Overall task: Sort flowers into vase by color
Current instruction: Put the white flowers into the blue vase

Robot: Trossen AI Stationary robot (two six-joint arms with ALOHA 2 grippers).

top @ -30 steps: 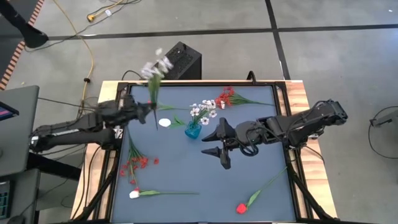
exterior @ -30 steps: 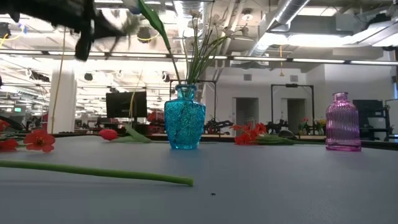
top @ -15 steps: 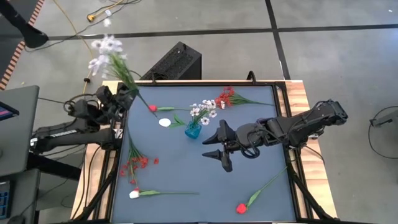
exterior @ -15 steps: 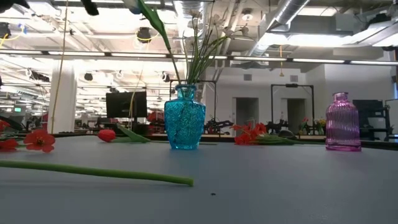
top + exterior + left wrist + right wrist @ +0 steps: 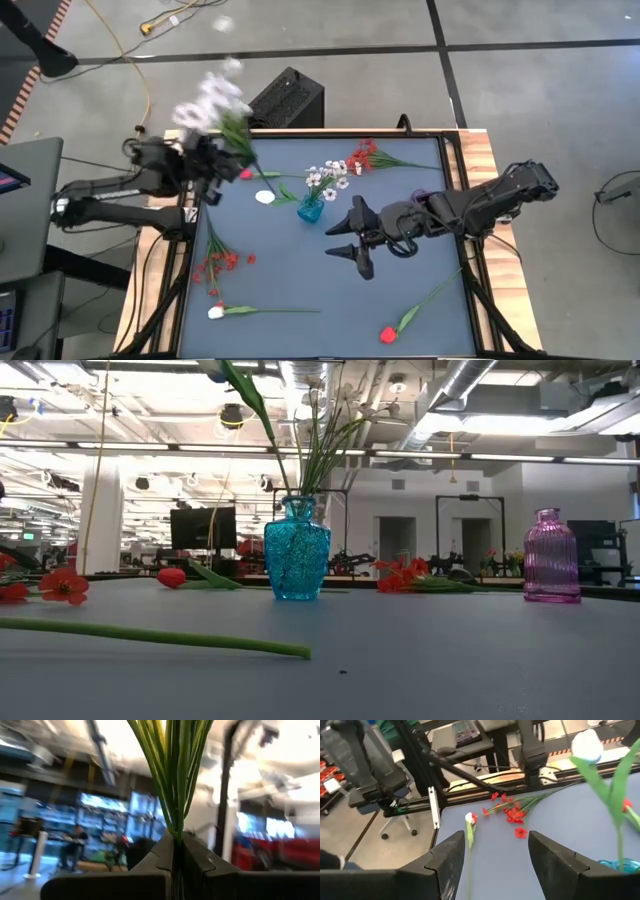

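**White spray lifted off the table in my left tool**

The white-blossom spray [image 5: 212, 103] is up in the air beyond the table's 10 o'clock corner, heads blurred above the floor. My left tool [image 5: 222, 160] is clamped tight on its bundle of green stems [image 5: 175, 775]; in the left wrist view the two dark fingers [image 5: 197, 862] meet around the stems with no gap.

On the table [image 5: 290, 280], the blue vase [image 5: 311, 209] stands a little toward 12 o'clock from the centre and already holds white flowers [image 5: 327, 179] on upright stems. A white bud also stands in it, leaning out toward 9 o'clock, and near that, further toward 10 o'clock, lies a red bud [image 5: 246, 174]. A red spray [image 5: 364, 157] lies toward 1 o'clock of the vase, close to the far edge. At 8 o'clock another red spray [image 5: 221, 265] lies near the left edge, and below it, toward 7 o'clock, a white bud on a long stem [image 5: 215, 312]. A red bud with a long stem [image 5: 388, 335] lies at 5 o'clock near the front edge.

From table height I also see a pink vase [image 5: 551, 556] standing well apart from the blue one.

My right tool [image 5: 348, 240] hovers over the middle of the table, at 4 o'clock of the blue vase, fingers spread wide and holding nothing.
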